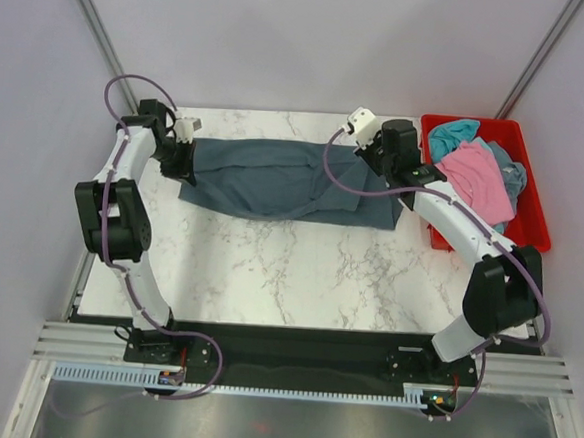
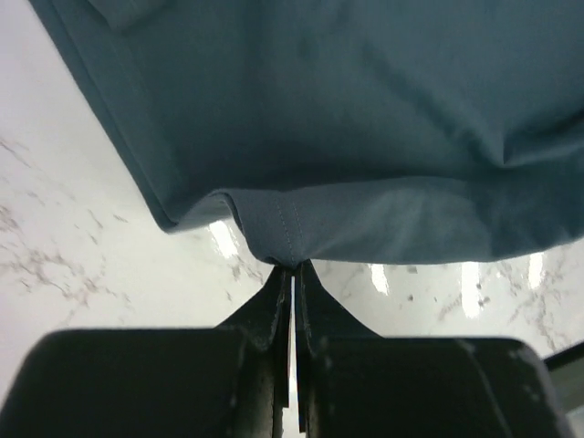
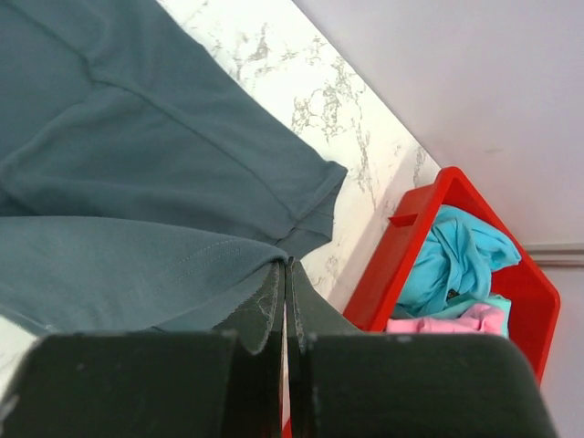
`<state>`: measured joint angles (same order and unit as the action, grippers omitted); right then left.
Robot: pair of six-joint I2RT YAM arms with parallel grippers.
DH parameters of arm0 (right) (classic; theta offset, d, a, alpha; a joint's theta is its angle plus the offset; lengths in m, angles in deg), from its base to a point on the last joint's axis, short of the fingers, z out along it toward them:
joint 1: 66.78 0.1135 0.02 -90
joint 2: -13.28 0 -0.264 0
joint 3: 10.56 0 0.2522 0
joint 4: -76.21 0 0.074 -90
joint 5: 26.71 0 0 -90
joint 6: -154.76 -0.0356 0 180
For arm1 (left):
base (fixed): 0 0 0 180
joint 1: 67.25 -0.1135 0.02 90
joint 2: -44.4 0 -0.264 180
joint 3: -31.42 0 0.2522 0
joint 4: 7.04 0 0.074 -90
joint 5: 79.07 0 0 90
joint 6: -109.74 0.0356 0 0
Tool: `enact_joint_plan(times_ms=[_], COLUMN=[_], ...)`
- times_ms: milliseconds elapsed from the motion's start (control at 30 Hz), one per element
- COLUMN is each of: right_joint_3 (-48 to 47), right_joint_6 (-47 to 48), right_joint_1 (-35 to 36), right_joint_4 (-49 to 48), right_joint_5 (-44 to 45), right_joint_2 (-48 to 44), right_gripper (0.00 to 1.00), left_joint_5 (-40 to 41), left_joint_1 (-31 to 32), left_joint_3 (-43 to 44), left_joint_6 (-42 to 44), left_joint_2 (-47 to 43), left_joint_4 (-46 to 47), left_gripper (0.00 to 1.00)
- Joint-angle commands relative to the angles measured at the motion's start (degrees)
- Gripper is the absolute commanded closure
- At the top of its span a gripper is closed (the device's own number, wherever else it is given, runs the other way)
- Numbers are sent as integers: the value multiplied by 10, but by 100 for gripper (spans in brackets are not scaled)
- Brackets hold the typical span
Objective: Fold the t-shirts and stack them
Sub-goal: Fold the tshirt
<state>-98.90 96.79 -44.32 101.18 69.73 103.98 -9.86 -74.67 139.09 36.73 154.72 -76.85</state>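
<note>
The large slate-blue t-shirt (image 1: 285,180) lies stretched left to right across the far part of the marble table. My left gripper (image 1: 183,161) is shut on its left edge; the left wrist view shows a fold of the cloth (image 2: 365,137) pinched at the tips of my left gripper (image 2: 294,266). My right gripper (image 1: 388,164) is shut on the shirt's right end; the right wrist view shows the hem (image 3: 137,265) held at the tips of my right gripper (image 3: 286,265). Pink (image 1: 477,177) and teal (image 1: 452,133) t-shirts lie in the bin. No orange shirt shows.
The red plastic bin (image 1: 531,191) stands at the far right of the table, right next to my right gripper; it also shows in the right wrist view (image 3: 401,265). Bare marble table (image 1: 298,270) lies in front of the shirt. Grey walls close the back and sides.
</note>
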Motion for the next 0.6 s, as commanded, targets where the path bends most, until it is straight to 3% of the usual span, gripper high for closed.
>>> enact_joint_plan(times_ms=[0,233,567], right_joint_3=[-54,-130,-227], right_joint_6=[-20,-36,-52], right_joint_1=[-12,-27,-44], right_joint_4=[-49,-58,-59], right_joint_5=[18,18,24], right_joint_2=[36,120,221], right_gripper=[100,100,100], left_joint_5=[15,30,74], left_joint_1=[-2,-1,-1], left_joint_3=[68,198,260], left_joint_6=[-18,-28,-32], left_joint_2=[36,146,195], left_joint_4=[23,2,19], left_gripper=[98,98,98])
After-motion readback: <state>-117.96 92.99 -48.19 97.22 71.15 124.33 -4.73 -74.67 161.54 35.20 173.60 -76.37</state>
